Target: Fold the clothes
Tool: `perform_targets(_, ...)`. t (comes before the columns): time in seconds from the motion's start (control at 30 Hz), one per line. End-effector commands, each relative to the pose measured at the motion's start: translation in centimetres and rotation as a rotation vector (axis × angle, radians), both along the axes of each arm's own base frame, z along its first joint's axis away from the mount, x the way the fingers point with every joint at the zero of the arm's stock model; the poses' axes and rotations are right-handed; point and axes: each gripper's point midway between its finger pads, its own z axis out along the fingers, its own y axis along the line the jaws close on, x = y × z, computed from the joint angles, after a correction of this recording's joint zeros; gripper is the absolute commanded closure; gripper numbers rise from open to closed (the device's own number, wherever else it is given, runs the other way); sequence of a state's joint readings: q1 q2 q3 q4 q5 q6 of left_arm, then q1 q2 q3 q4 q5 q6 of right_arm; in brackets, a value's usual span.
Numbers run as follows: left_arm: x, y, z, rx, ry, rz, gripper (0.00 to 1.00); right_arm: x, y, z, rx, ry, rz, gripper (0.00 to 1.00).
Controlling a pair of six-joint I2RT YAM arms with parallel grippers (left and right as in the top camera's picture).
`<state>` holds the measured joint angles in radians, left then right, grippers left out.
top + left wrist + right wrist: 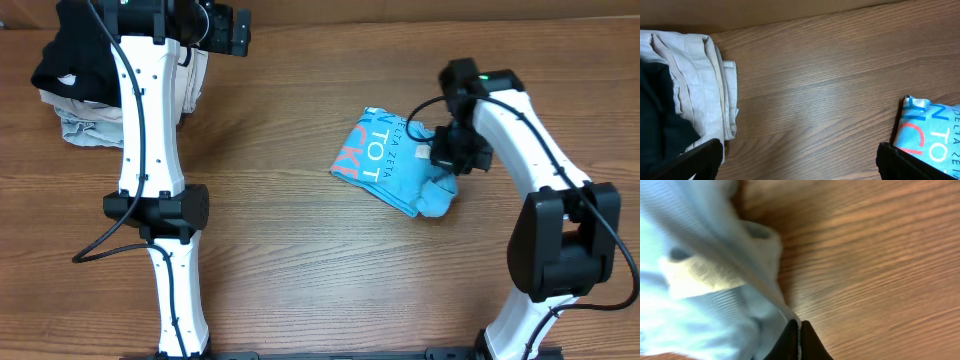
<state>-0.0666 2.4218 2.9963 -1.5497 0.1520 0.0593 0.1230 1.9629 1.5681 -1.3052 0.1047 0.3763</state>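
**While the right arm pinches the shirt, the left one waits**

Starting at the far left corner, a black garment sits on a beige garment, both folded and stacked. The beige cloth looks heavy, with stitched seams. Neither belongs to this job. The left gripper hangs above the bare wood just beside that stack, jaws spread wide with nothing between them. The table is brown wood-grain, smooth and flat.

Right of centre lies the T-shirt, a thin sky-blue knit gathered into a small lopsided packet rather than a flat rectangle. White and pink lettering faces up on its left half. Its right end is rumpled and puffs up. The right gripper is at that rumpled end, jaws closed tight on a thin edge of the blue cloth, tips raised a little above the wood. The wrist view shows fine ribbing and a seam running into the tips.

Judgement: the step in hand is a late fold or a tidying of the loose right end. The task looks well along but not finished, since the packet is uneven. The next move probably calls for three things:
- keeping the pinched edge clear of the table;
- carrying it leftward over the lettering;
- letting it go flat.

Thin cotton will drape and drag. A one-handed pull could slide the whole packet, so the left arm may be needed to pin it.
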Motion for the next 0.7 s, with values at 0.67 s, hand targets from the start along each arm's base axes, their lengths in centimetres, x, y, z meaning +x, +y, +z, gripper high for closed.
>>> perform_targets(0.67,0.1,-0.3,0.1,0.018,-0.014,-0.029,0.0,8.8,3.3,2.9,0.199,-0.357,0.308,0.46)
